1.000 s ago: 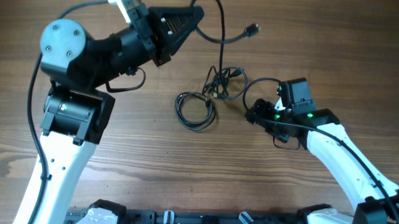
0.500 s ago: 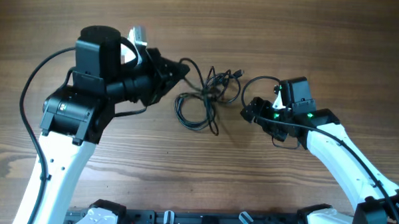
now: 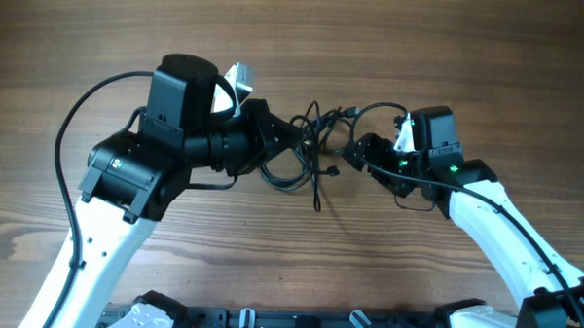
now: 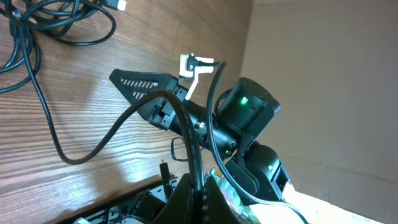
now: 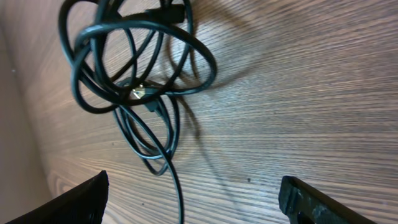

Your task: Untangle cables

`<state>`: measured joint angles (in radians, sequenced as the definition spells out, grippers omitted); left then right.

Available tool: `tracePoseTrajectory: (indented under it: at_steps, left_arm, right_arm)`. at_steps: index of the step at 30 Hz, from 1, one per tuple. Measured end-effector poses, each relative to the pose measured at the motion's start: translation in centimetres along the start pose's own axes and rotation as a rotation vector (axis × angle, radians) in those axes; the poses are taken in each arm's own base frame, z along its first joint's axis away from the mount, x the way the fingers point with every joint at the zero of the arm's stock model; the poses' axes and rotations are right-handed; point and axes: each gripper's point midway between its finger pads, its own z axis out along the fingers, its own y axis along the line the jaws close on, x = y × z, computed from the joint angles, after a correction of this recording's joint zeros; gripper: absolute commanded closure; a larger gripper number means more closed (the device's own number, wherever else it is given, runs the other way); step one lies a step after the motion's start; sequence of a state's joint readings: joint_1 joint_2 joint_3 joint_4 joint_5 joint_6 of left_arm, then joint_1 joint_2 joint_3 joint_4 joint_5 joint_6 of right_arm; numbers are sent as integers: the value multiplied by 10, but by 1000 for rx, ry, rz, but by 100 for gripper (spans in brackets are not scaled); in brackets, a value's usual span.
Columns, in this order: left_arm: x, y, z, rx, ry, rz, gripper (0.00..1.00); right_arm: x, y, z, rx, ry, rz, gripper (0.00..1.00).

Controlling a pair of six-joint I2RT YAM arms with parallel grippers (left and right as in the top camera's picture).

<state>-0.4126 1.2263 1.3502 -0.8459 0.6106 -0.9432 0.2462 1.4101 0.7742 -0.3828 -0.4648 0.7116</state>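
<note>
Coming down from high up, the left arm [image 3: 126, 168] now reaches toward the middle of the worktop [image 3: 452, 53], and the cord it held up 1 second ago has come down with it. Its left fingers [image 3: 281, 134] are closed on 1 of the cables [image 3: 307, 150]. The left wrist view shows that cord running out from between them and looping away across the wood. The other cords lie in a loose tangle in the middle of the worktop, between the 2 arms. The right fingers [image 3: 357, 154] stand wide open and hold nothing, just right of the tangle, with 1 loop curving past their far side.
</note>
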Motion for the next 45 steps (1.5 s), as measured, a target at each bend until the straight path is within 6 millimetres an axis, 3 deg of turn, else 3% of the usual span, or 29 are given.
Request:
tracePoseTrajectory:
  at_steps: [3, 7, 10, 13, 17, 20, 23, 26, 30, 32, 34, 45]
  left_arm:
    - [-2, -19, 0, 82, 6, 51, 96]
    - [6, -89, -17, 389, 67, 236, 96]
    - [13, -121, -33, 529, 107, 278, 96]
    - [19, -149, -53, 652, 128, 313, 96]
    - [25, -171, -72, 746, 151, 311, 96]
    - [27, -180, -81, 786, 156, 310, 96]
    - [26, -183, -86, 804, 149, 316, 96]
    - [21, -182, -87, 800, 137, 306, 96]
    - [21, -183, -89, 806, 143, 292, 96]
    - [23, -187, -94, 829, 137, 311, 96]
    - [23, -188, -95, 833, 138, 311, 96]
    - [23, -188, -95, 831, 148, 288, 96]
  right_arm:
    - [-2, 8, 0, -36, -1, -3, 10]
    - [-1, 14, -1, -71, 10, -3, 9]
    - [1, 17, -1, -86, 20, -4, 9]
    - [2, 19, -1, -98, 28, -3, 9]
    - [3, 21, -1, -107, 34, -4, 9]
    - [3, 24, -2, -124, 36, -10, 11]
    - [4, 30, -2, -155, 48, -11, 25]
    - [4, 37, -4, -187, 54, 2, 32]
    - [7, 42, -2, -194, 59, -8, 32]
    - [11, 52, 1, -213, 58, -44, 24]
    - [19, 67, 5, -238, 62, -85, 24]
    - [32, 92, 6, -306, 115, 36, 26]
